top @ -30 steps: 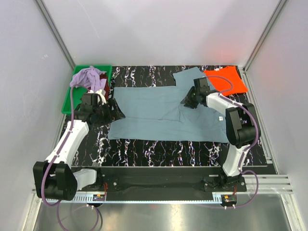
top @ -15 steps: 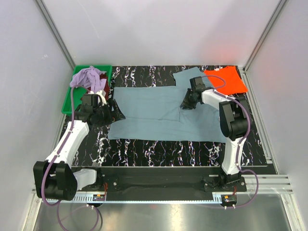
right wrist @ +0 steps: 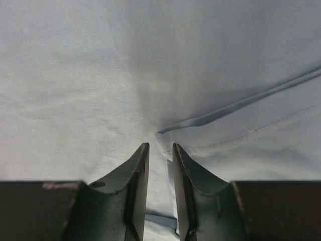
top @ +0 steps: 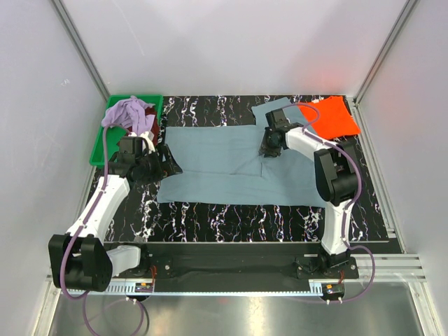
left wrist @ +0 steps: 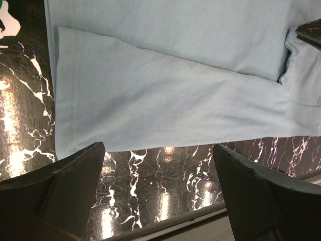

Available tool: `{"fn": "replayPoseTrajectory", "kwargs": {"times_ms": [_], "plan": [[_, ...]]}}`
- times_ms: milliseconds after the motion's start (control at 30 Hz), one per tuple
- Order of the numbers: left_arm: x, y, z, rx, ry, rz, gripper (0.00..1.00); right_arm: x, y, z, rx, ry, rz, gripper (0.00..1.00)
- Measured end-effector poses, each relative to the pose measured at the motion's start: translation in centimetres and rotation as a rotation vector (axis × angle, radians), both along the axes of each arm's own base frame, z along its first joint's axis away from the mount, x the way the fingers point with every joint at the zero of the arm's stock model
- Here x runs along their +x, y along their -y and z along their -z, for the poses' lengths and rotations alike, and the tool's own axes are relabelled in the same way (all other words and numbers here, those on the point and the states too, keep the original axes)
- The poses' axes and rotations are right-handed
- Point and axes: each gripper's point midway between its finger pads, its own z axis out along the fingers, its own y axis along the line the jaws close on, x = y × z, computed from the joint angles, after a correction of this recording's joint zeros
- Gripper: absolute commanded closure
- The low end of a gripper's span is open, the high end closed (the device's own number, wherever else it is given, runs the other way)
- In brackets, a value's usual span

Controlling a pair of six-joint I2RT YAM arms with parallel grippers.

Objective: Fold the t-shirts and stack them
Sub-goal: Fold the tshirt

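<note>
A dusty blue-grey t-shirt lies spread flat across the middle of the black marble table. My right gripper presses down on its upper right part, jaws nearly together with no cloth pinched between the fingertips yet. The left gripper hovers wide open at the shirt's left edge, its fingers over bare marble just off the hem, with nothing between them. A bright orange t-shirt lies folded at the back right. A lavender t-shirt sits crumpled in the tray.
A green plastic tray stands at the back left, holding the lavender shirt and a dark maroon cloth. White walls close in the table on three sides. Both arm bases sit on the rail at the near edge.
The right gripper has lowered onto the blue-grey shirt and turned, hardly moving across it. The left arm has not moved.
</note>
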Motion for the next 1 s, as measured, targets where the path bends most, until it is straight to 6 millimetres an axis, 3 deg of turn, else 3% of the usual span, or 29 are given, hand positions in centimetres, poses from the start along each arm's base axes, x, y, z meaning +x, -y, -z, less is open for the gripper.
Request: {"fn": "replayPoseTrajectory", "kwargs": {"times_ms": [233, 467, 600, 633, 700, 1000], "plan": [[0.0, 0.0, 0.0, 0.0, 0.0, 0.0, 0.05, 0.7, -0.3, -0.8, -0.083, 0.028, -0.02, 0.69], [0.0, 0.0, 0.0, 0.0, -0.001, 0.0, 0.05, 0.1, 0.2, 1.4, -0.129, -0.024, -0.025, 0.71], [0.0, 0.0, 0.0, 0.0, -0.001, 0.0, 0.05, 0.1, 0.2, 1.4, -0.135, -0.022, -0.027, 0.85], [0.0, 0.0, 0.0, 0.0, -0.001, 0.0, 0.05, 0.1, 0.2, 1.4, -0.135, -0.021, -0.028, 0.95], [0.0, 0.0, 0.0, 0.0, -0.001, 0.0, 0.05, 0.2, 0.2, 1.4, -0.137, -0.019, -0.032, 1.0], [0.0, 0.0, 0.0, 0.0, -0.001, 0.0, 0.05, 0.4, 0.0, 1.2, -0.125, 0.004, -0.035, 1.0]]}}
